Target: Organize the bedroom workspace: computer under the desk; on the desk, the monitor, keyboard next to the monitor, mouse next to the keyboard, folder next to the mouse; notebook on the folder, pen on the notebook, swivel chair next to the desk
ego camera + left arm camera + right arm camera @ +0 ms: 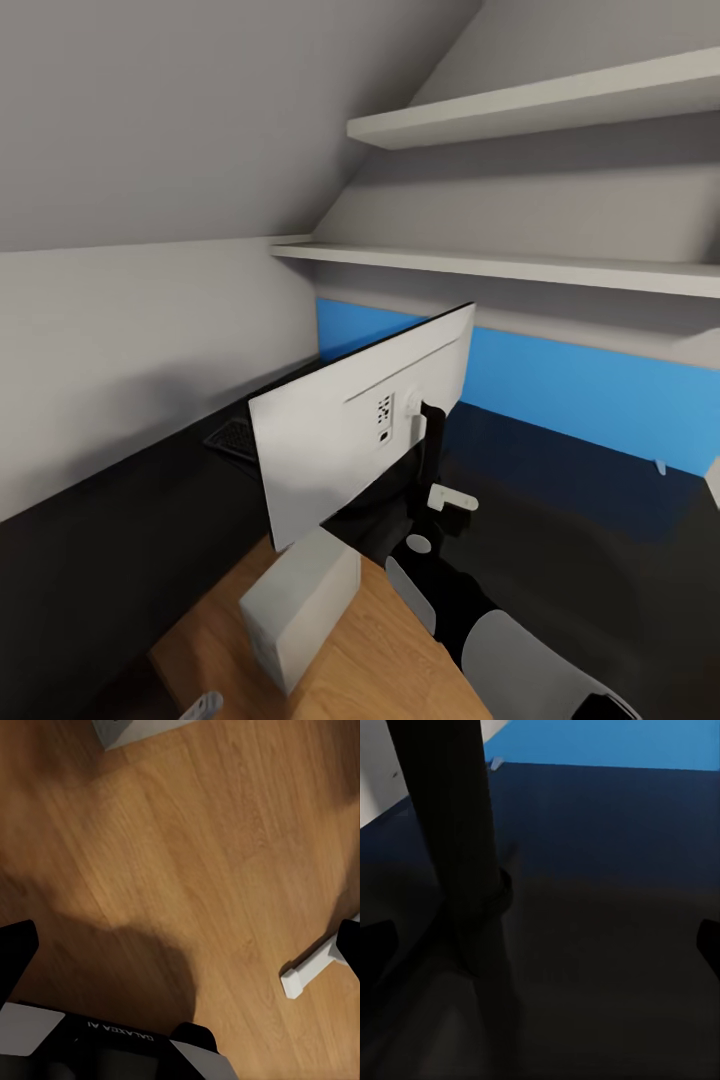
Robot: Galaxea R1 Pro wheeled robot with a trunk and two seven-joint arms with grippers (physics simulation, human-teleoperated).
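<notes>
The right gripper [540, 937] has its jaws spread wide, one dark fingertip at each edge of the right wrist view, with the monitor's black stand post [457, 847] standing between and ahead of them, not clamped. In the head view the right arm [470, 610] reaches in behind the monitor [350, 430] near the stand. The left gripper [180, 937] also has its jaws parted, holding nothing, over the wood floor [187, 832], with a white leg [311, 971] of the bench close to one fingertip. The monitor is likely top-heavy and fragile: a wide, thin, rigid panel on a slim post, so a push high on the screen would tip it. The surest hold looks to be the stiff post low down, or the base, rather than the panel's thin edge, and the smooth post may slip in a loose grip. It shows its pale grey-white back with a small vented patch and ports at the middle, a black stand behind that, and it stands tilted across the view over the near edge of the glossy black bench [560, 520]. Past its left end the keyboard [235, 438] lies on the bench. The light grey computer [300, 615] sits on the floor just below the monitor. A blue panel [590, 390] runs along the wall beneath white shelves [530, 100].
</notes>
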